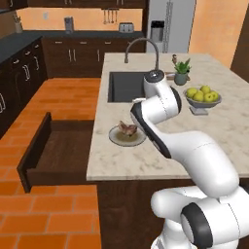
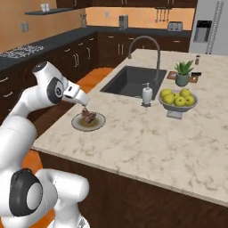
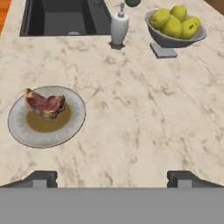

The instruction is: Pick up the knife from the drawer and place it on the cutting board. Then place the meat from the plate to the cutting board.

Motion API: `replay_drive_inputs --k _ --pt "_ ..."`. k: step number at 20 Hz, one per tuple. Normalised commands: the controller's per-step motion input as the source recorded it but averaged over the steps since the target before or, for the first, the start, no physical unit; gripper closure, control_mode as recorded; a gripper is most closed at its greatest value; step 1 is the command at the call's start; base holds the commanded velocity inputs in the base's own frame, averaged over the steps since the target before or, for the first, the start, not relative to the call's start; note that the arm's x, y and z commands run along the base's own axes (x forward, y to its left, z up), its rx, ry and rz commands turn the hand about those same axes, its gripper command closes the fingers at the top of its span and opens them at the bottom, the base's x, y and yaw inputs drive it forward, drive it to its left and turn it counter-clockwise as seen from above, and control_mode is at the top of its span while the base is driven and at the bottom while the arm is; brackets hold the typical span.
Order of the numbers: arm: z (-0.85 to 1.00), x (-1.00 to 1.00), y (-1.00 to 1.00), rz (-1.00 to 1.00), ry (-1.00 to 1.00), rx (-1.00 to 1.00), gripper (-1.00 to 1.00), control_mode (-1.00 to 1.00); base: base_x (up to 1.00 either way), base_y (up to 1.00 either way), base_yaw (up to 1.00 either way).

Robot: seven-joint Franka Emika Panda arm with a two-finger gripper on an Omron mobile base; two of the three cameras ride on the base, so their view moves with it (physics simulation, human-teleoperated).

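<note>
The meat [image 3: 44, 104], a reddish-brown and pink lump, lies on the round pale-rimmed plate [image 3: 26, 131] near the counter's front left corner. My gripper [image 3: 113, 179] is open, hovering above the counter just right of the plate, with nothing between its fingers. In the right base view the gripper [image 2: 84, 107] hangs just over the meat [image 2: 88, 116] and plate [image 2: 100, 121]. The dark wooden drawer [image 1: 34, 148] stands pulled out below the counter and looks bare inside. The cutting board [image 2: 172, 75] lies behind the potted plant. A small dark piece on it looks like the knife [image 2: 196, 74] handle.
A dark sink [image 3: 65, 17] with an arched faucet [image 2: 144, 44] sits beyond the plate. A white soap dispenser [image 3: 119, 26] stands at its corner. A pedestal bowl of yellow-green fruit [image 3: 175, 26] and a potted plant [image 2: 182, 73] stand further right. Marble counter [image 3: 144, 122] lies between.
</note>
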Motion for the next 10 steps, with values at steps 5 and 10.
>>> replay_drive_inputs --k 5,10 --pt "0.0 0.0 0.0 0.0 0.0 0.0 -1.0 1.0 0.16 0.53 -0.17" --pt "-0.4 0.59 0.05 0.04 0.13 -0.02 -1.0 -1.0 0.08 0.09 0.0"
